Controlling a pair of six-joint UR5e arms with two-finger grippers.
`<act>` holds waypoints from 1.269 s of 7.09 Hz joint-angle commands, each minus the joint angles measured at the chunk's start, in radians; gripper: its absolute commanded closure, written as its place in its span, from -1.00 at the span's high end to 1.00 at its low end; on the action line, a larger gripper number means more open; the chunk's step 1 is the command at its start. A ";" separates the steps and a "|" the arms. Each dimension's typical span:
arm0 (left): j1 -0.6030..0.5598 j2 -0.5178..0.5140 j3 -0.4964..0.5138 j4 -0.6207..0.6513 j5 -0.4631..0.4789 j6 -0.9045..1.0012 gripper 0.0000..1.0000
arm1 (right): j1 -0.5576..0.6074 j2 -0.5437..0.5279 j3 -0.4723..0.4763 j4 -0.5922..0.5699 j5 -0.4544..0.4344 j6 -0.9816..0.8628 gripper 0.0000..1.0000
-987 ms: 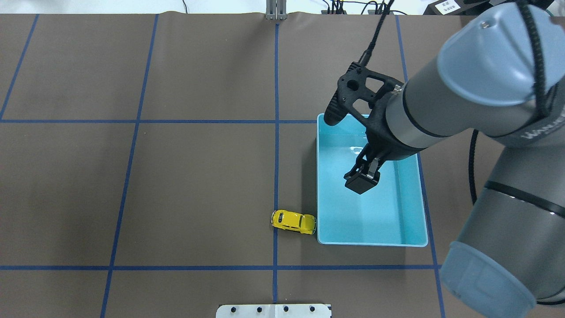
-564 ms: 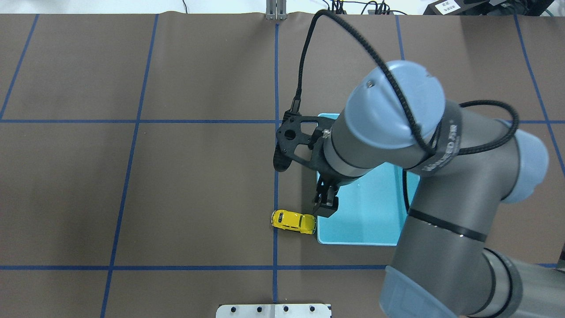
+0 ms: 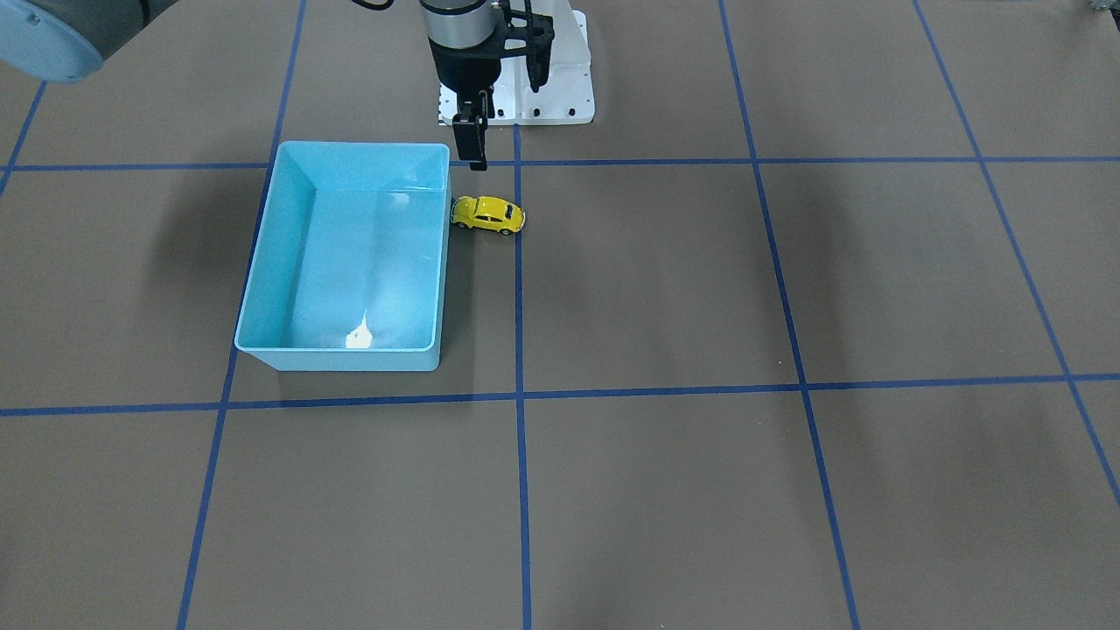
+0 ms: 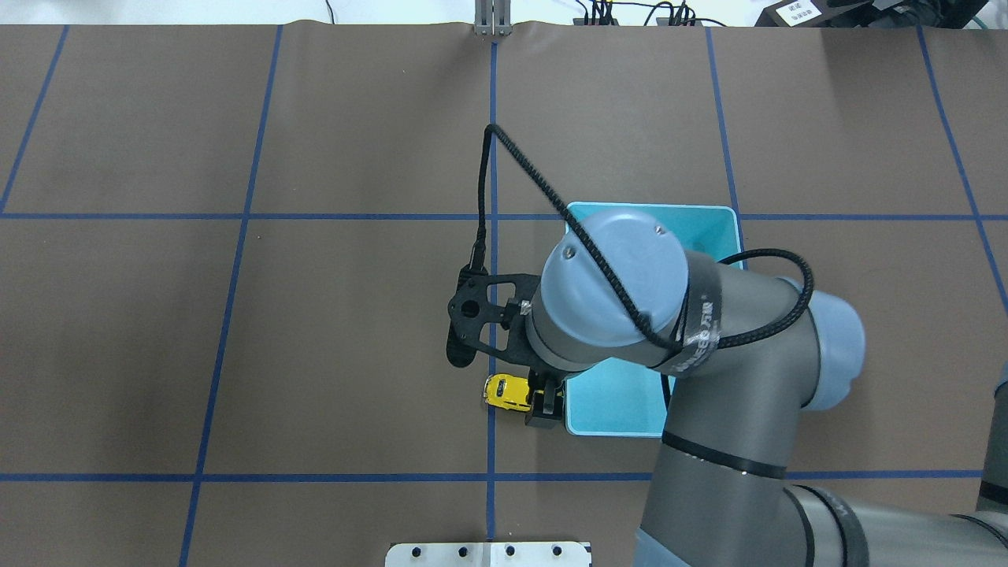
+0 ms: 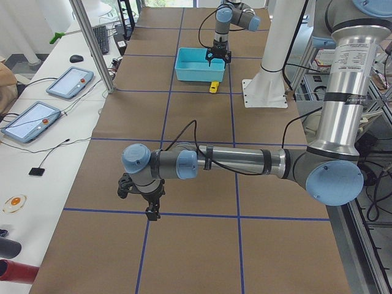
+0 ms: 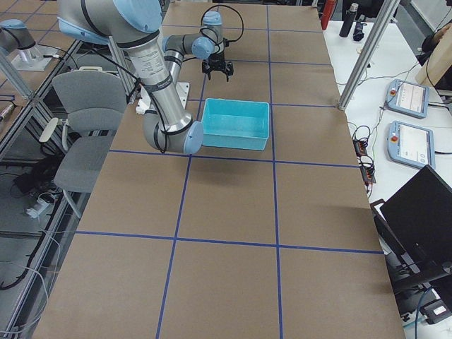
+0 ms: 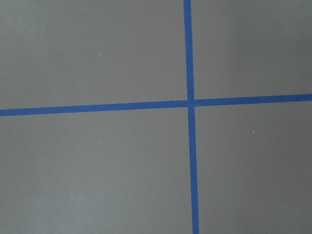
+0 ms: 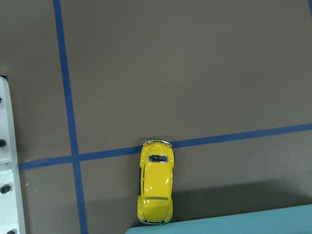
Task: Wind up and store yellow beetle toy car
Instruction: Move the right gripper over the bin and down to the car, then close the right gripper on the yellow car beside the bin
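The yellow beetle toy car (image 3: 488, 214) sits on the brown table mat (image 3: 700, 289), and it is a tiny thing: a glossy bright-yellow rounded shell, a small dark window on top, pale chrome bumpers at both ends, dark wheels just peeking out below. In the right wrist view the yellow beetle toy car (image 8: 155, 183) lies lengthwise, one bumper right up against the wall of the light-blue bin (image 8: 224, 225), the other bumper on a blue tape line (image 8: 234, 136). From across the table, it is just beside the bin's near-robot corner, on all four wheels, outside the light-blue bin (image 3: 262, 262), whose inside holds only a glare spot.

Over it hangs the right gripper (image 4: 543, 409), pointing straight down from the right arm (image 4: 709, 339). From overhead its black fingers cover the bin-side end of the car (image 4: 508, 391). In the front-facing view the right gripper (image 3: 477, 140) reads as a narrow black stack with its spread fingers one behind the other, nothing between them, and its tip clear of the car.

The left arm (image 5: 233, 162) is well apart at the far end of the table, its left gripper (image 5: 151, 211) pointing down near the mat; whether it is spread or closed, I cannot tell. Its wrist camera sees only mat and crossing tape.
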 commanded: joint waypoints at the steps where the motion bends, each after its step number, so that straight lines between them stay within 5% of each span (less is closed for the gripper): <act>1: -0.008 0.001 0.004 -0.001 0.001 0.001 1.00 | -0.027 -0.047 -0.025 0.034 -0.031 -0.013 0.99; 5: -0.010 0.001 0.006 -0.001 0.001 0.003 1.00 | -0.031 -0.011 -0.142 0.076 -0.053 -0.013 0.99; 7: -0.010 0.001 0.006 -0.001 0.001 0.003 1.00 | -0.050 0.005 -0.234 0.191 -0.088 -0.006 0.99; 9: -0.010 0.001 0.004 -0.001 0.002 0.003 1.00 | -0.044 -0.009 -0.228 0.197 -0.088 -0.010 0.99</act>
